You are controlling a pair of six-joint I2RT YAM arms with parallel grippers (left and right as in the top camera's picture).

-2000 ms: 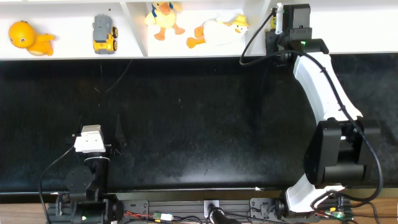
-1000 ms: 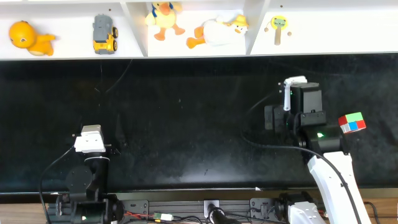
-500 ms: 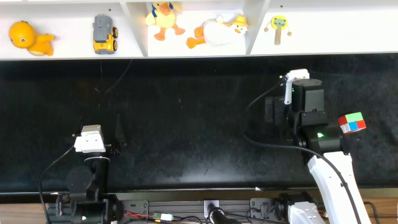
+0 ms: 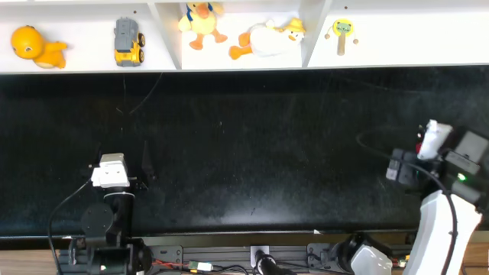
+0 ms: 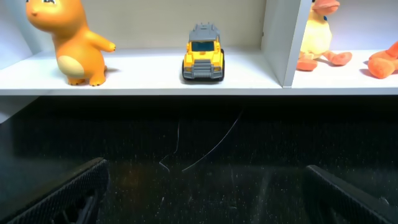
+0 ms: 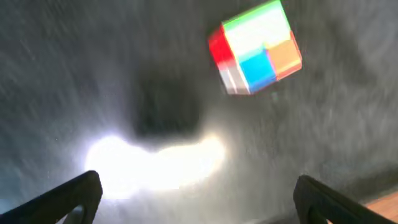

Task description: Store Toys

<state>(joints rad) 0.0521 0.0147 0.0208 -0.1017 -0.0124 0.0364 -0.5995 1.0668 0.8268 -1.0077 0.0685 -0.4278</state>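
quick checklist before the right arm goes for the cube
1. Right gripper open: ok, fingers spread wide.
2. Cube in the right wrist view: ok, it lies on the black mat with nothing touching it.
3. Cube lined up between the fingers: not ok, it sits off the gripper's centre line.
4. Height above the cube: cannot tell.
5. Room in the right shelf compartment: ok, bare floor beside the small toy.
6. Left gripper out of the way: ok, it is open and faces the shelf at the far left.
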